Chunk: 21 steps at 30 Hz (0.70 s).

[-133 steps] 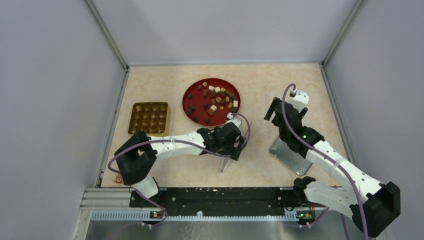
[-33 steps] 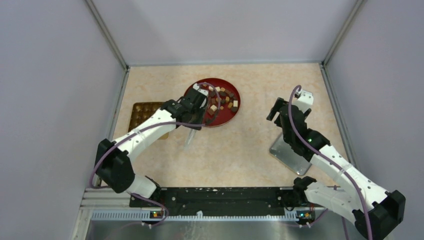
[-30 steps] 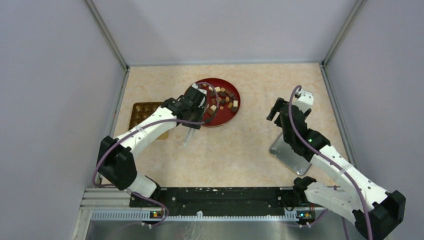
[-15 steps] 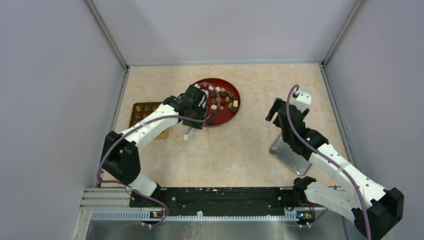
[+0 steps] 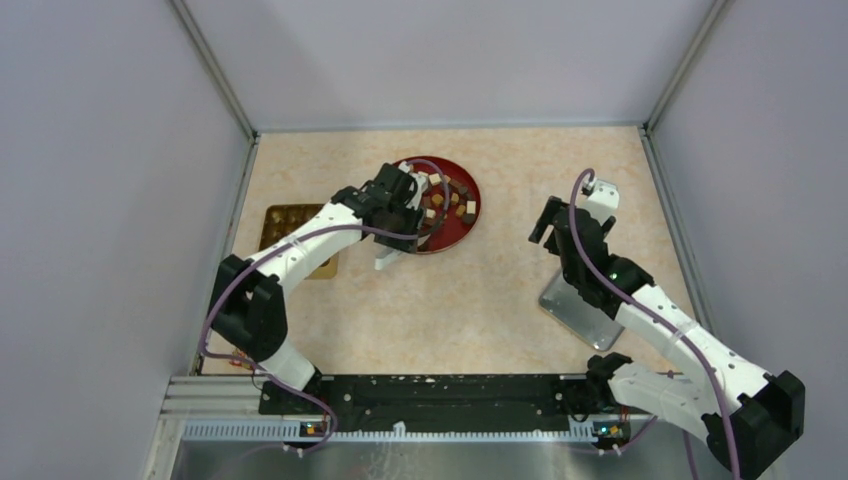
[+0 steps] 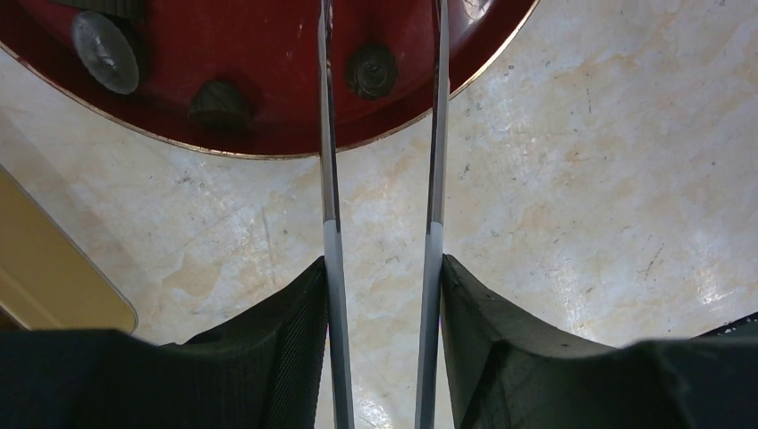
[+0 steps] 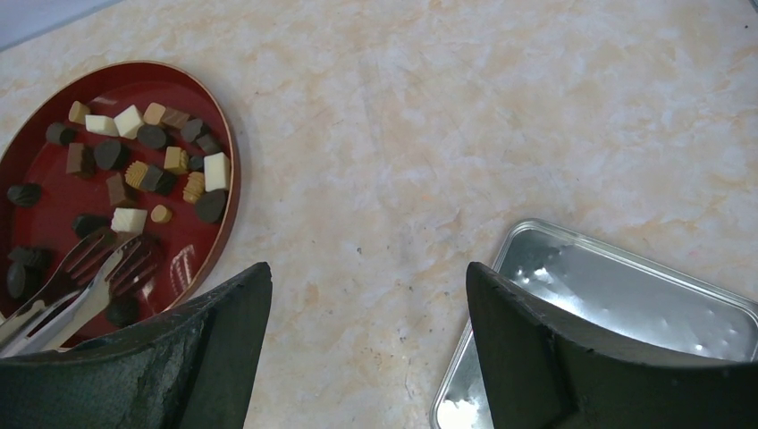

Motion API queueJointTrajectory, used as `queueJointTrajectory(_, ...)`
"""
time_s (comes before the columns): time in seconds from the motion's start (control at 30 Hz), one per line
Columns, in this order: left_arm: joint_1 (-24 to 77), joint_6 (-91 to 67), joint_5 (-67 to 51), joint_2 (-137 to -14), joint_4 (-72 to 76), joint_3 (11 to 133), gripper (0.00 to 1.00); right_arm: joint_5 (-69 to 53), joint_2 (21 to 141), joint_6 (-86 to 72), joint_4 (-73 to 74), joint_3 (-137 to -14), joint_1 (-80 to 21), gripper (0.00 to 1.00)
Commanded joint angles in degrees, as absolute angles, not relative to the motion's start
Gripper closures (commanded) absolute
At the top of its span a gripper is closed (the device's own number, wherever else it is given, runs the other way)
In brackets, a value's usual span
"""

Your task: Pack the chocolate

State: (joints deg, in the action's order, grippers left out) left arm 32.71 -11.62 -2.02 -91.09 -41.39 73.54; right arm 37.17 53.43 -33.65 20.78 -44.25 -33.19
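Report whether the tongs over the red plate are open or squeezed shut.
Open. In the right wrist view the tongs show their two forked tips spread apart above the red plate, nothing pinched between them.

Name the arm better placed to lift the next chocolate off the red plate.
Left. The left gripper holds the tongs, tips over the red plate by the chocolate. The right gripper hangs open, empty, near the silver tin.

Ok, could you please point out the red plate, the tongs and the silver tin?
red plate [image 7: 198,243]: right wrist view, bare floor near its right rim.
tongs [image 7: 132,265]: right wrist view, one forked tip.
silver tin [image 7: 626,304]: right wrist view, its shiny floor.
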Motion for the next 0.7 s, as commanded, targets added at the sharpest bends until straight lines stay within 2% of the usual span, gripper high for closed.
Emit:
queueJointTrajectory(0.0,32.7,-10.4,-3.5,-93.1,-38.8,76.8,0.49,37.4,53.2,-34.2,19.9,-44.4,-32.7,0.22)
queueJointTrajectory(0.2,32.6,-11.2,-1.9,-95.1,-39.9,79.5,0.48,37.5,52.8,-34.4,20.2,-44.1,-32.7,0.22)
queueJointTrajectory(0.37,32.7,-10.9,-2.2,-94.8,-40.4,79.7,0.54,37.5,52.7,-34.5,20.2,-44.2,-32.7,0.22)
queueJointTrajectory(0.57,32.7,-10.8,-1.2,-93.5,-41.7,79.7,0.56,37.3,52.8,-34.5,19.9,-44.0,-32.7,0.22)
queueJointTrajectory(0.67,32.6,-10.8,-0.6,-93.0,-42.1,79.7,0.66,37.1,53.0,-34.5,19.6,-44.0,-32.7,0.22)
